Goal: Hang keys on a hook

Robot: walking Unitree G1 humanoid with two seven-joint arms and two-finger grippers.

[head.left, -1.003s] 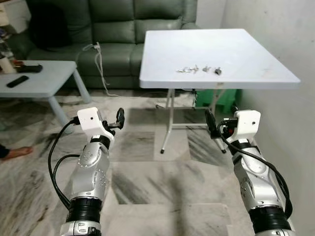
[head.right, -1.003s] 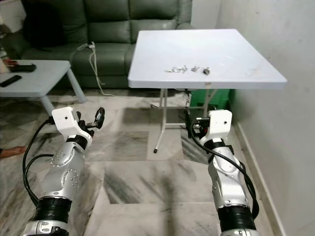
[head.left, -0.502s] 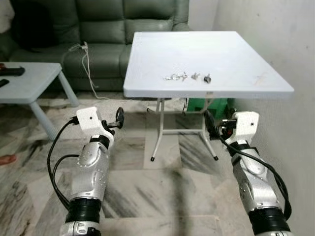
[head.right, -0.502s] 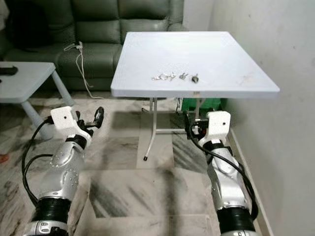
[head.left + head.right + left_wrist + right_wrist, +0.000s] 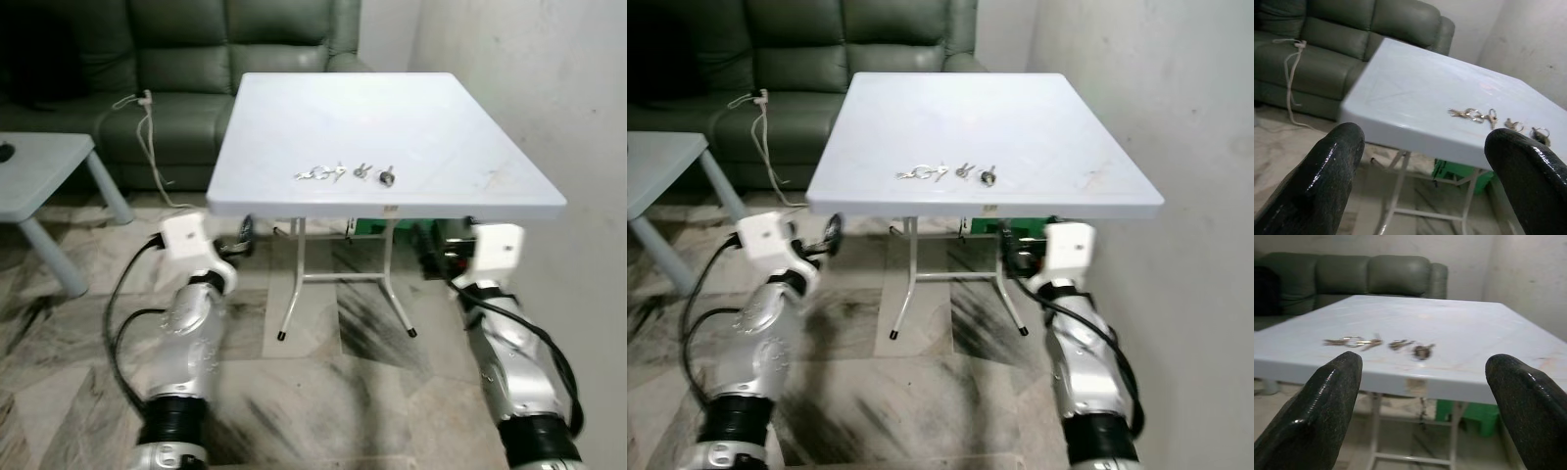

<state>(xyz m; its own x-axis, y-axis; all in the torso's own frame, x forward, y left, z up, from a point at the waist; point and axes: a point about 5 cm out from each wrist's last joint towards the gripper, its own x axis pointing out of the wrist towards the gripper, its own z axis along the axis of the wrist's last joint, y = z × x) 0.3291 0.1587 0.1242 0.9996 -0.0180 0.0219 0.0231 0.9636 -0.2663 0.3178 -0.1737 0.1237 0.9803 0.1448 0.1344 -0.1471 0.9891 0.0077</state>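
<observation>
Facing you, keys (image 5: 341,174) lie on the table (image 5: 392,117); your left gripper (image 5: 1420,181) and right gripper (image 5: 1422,406) hover spread, just short of its near edge.

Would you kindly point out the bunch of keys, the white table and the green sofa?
bunch of keys (image 5: 320,174), left eye view, on the ring.
white table (image 5: 392,117), left eye view, bare top beyond the keys.
green sofa (image 5: 176,39), left eye view, back cushion.
</observation>
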